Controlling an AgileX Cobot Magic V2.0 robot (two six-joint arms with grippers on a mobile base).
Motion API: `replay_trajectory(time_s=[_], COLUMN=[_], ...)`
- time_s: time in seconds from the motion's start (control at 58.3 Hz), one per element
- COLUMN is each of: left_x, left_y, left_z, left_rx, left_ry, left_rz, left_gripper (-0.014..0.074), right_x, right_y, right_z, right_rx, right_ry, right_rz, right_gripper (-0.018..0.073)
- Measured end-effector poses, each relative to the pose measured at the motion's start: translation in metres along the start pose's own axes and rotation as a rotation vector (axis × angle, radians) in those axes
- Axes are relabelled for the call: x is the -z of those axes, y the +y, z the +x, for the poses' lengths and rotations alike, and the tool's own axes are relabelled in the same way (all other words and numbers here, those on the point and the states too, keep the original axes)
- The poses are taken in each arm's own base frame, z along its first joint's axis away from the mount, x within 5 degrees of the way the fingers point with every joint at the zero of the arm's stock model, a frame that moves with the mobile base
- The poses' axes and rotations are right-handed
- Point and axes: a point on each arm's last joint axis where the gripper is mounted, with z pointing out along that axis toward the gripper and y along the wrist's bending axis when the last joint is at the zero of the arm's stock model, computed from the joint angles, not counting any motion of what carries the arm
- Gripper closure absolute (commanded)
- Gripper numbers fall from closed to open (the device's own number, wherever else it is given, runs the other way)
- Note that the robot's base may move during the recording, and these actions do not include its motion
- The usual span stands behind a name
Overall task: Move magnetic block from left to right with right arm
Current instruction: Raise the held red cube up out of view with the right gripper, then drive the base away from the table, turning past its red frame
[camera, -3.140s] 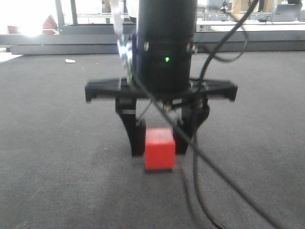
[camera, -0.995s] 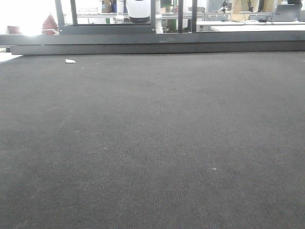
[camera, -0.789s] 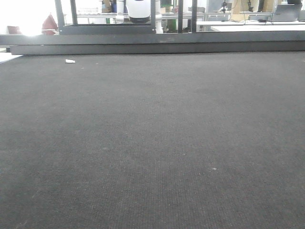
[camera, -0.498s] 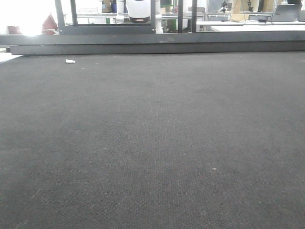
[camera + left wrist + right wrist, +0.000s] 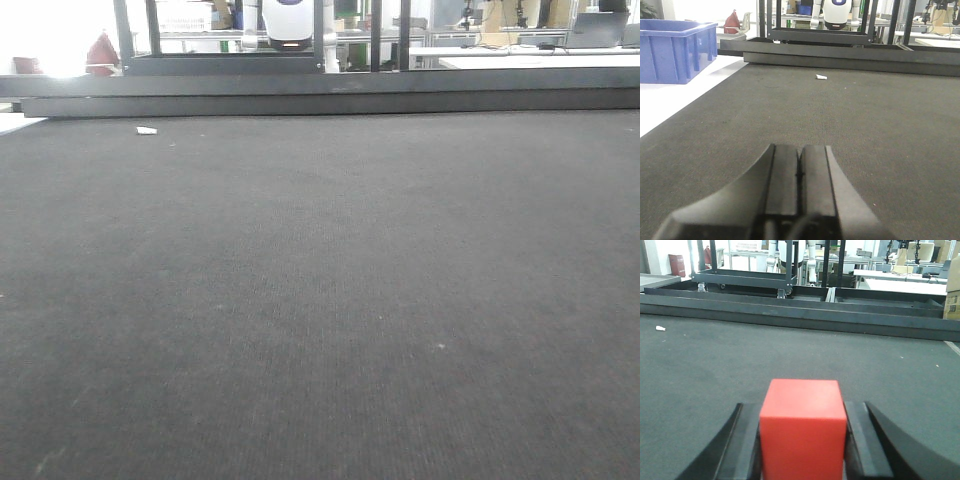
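Right gripper (image 5: 802, 455) clamped on the red block (image 5: 803, 420), a finger on each side face. Left gripper (image 5: 800, 167) pinched shut, empty. Front view shows only mat (image 5: 320, 300), so I can't judge height. I'd carry it right level, lower slowly, then release.

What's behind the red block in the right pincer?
Bare dark mat stretches behind the magnetic block, up to a black metal frame. The right pincer clamps the block; whatever lies under it is hidden.
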Motion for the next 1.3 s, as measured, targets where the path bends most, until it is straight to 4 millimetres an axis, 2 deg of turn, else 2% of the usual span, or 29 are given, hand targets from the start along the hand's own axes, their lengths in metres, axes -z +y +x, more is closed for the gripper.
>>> replay_trajectory(time_s=[1.304], left_x=[0.0], left_y=[0.0], left_z=[0.0], left_rx=[0.0], left_ry=[0.0], left_rz=[0.0], left_gripper=[0.0713], right_x=[0.0], right_y=[0.0], right_z=[0.0], right_rx=[0.0], right_ry=[0.0], right_rz=[0.0], right_gripper=[0.0306])
